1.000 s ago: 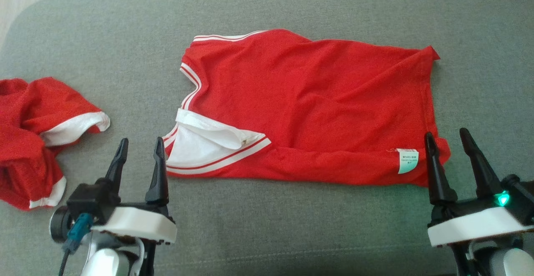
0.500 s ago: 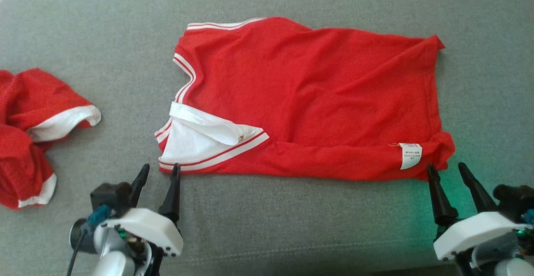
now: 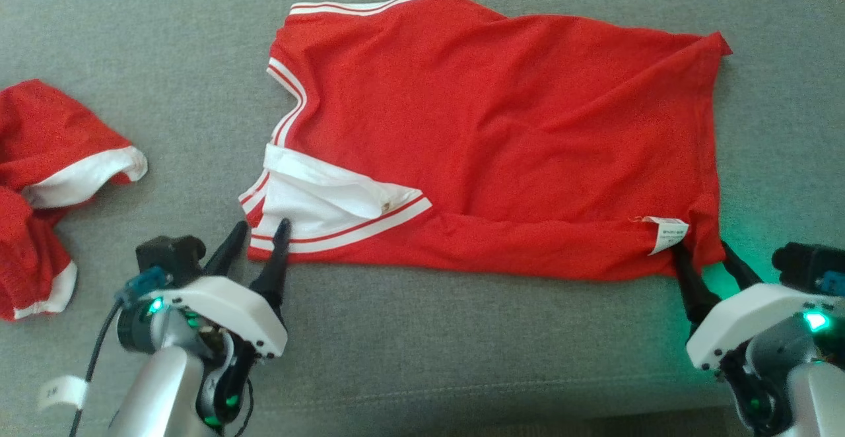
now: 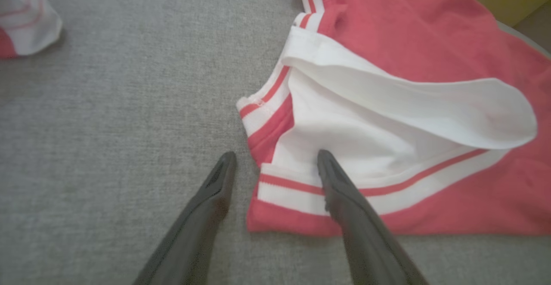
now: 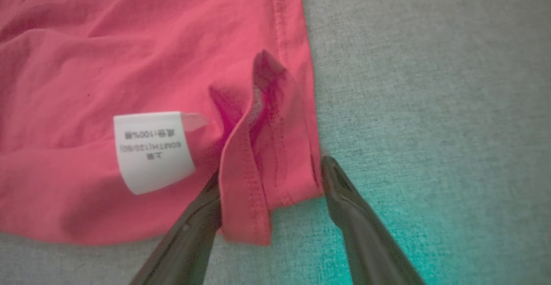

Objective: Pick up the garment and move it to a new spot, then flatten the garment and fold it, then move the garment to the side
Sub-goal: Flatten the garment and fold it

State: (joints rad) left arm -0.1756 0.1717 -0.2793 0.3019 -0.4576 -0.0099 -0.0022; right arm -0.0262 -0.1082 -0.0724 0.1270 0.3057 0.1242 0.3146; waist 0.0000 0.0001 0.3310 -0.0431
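Currently the shirt (image 3: 502,133) lies spread on the grey cushion (image 3: 422,358), red with white striped trim, neck end toward the robot's left, hem end toward its right. The fabric is wrinkled and the near edge is folded over. A white inner panel (image 4: 387,138) shows at the near-left corner.

Left gripper (image 3: 263,224) sits at that corner, jaws moderately wide. In the left wrist view its gripper (image 4: 275,153) straddles the striped edge: one finger over the white panel, the other over bare cushion. It grips nothing.

Right gripper (image 3: 698,247) is at the near-right hem corner, jaws also apart. In the right wrist view the gripper (image 5: 271,168) has a raised fold of hem between its fingers. One finger is partly hidden behind the fold, the other is on the cushion just beside the edge. It is not clamped. The label (image 5: 153,149) lies just beside the fold.

A second garment (image 3: 46,179), red with white cuffs, is bunched at far left, well apart from the shirt.
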